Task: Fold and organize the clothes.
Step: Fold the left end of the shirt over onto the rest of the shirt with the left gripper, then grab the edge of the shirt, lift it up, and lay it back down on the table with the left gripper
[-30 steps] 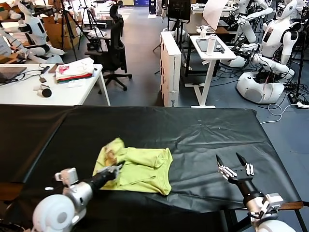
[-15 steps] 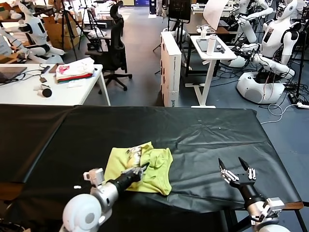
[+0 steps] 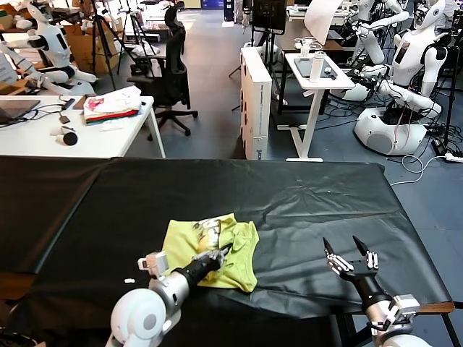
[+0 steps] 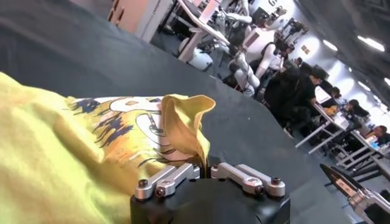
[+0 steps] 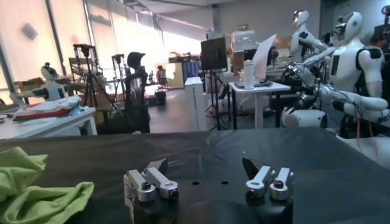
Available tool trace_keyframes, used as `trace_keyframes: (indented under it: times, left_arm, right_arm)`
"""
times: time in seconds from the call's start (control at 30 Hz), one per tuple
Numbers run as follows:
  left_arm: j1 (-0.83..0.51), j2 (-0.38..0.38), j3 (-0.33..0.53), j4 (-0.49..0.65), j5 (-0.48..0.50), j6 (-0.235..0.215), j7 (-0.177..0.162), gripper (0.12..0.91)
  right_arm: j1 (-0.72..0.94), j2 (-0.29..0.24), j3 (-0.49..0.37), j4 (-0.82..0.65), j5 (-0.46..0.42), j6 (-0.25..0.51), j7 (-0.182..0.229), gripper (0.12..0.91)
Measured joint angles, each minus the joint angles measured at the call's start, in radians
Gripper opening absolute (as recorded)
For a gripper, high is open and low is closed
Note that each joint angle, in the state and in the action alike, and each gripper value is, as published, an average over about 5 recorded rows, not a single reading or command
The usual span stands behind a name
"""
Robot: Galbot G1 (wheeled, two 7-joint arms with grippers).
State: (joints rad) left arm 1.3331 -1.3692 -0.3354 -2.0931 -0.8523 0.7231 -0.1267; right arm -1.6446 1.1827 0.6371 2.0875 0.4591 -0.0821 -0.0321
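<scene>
Roughly, the shirt was half-folded near the table's front edge — pinched by the left gripper; the right gripper was spread, idle.

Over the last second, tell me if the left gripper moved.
Yes. The left gripper, shut on the T-shirt, has swung toward the robot's right across the black table, carrying the shirt's edge over the rest. The right gripper waits open.
</scene>
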Motion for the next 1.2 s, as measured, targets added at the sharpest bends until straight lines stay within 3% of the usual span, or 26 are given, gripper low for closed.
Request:
trace_keyframes:
  times: [0.17, 0.27, 0.43, 0.53, 0.63, 0.8, 0.9, 1.03, 1.2]
  left_arm:
    - [0.005, -0.033, -0.003, 0.018, 0.010, 0.000, -0.007, 0.197]
    - [0.014, -0.055, -0.003, 0.022, 0.028, 0.001, -0.007, 0.250]
    - [0.039, -0.099, 0.005, 0.002, 0.042, 0.007, -0.018, 0.528]
    - [0.058, -0.126, 0.018, -0.020, 0.045, 0.011, -0.026, 0.717]
    - [0.075, -0.151, 0.034, -0.037, 0.030, 0.013, -0.032, 0.857]
    - [0.097, -0.197, 0.049, -0.059, -0.059, 0.013, -0.052, 0.905]
    - [0.104, -0.213, 0.046, -0.081, -0.092, 0.013, -0.042, 0.907]
    - [0.096, -0.207, 0.022, -0.120, -0.093, 0.013, 0.005, 0.907]
    - [0.069, -0.156, -0.040, -0.150, -0.025, -0.002, 0.073, 0.907]
  right_arm:
    - [0.022, -0.013, -0.030, -0.014, -0.007, -0.001, 0.000, 0.907]
    - [0.036, -0.027, -0.052, -0.023, -0.012, -0.003, -0.009, 0.907]
    - [0.063, -0.070, -0.107, -0.040, -0.020, -0.002, -0.042, 0.907]
    - [0.078, -0.112, -0.147, -0.047, -0.025, 0.005, -0.068, 0.907]
    - [0.088, -0.164, -0.193, -0.044, -0.042, 0.019, -0.098, 0.907]
    - [0.107, -0.260, -0.286, -0.023, -0.102, 0.056, -0.154, 0.907]
    - [0.125, -0.320, -0.348, -0.010, -0.155, 0.083, -0.195, 0.907]
    - [0.167, -0.385, -0.432, -0.014, -0.245, 0.121, -0.238, 0.907]
    - [0.248, -0.416, -0.535, -0.042, -0.371, 0.158, -0.270, 0.907]
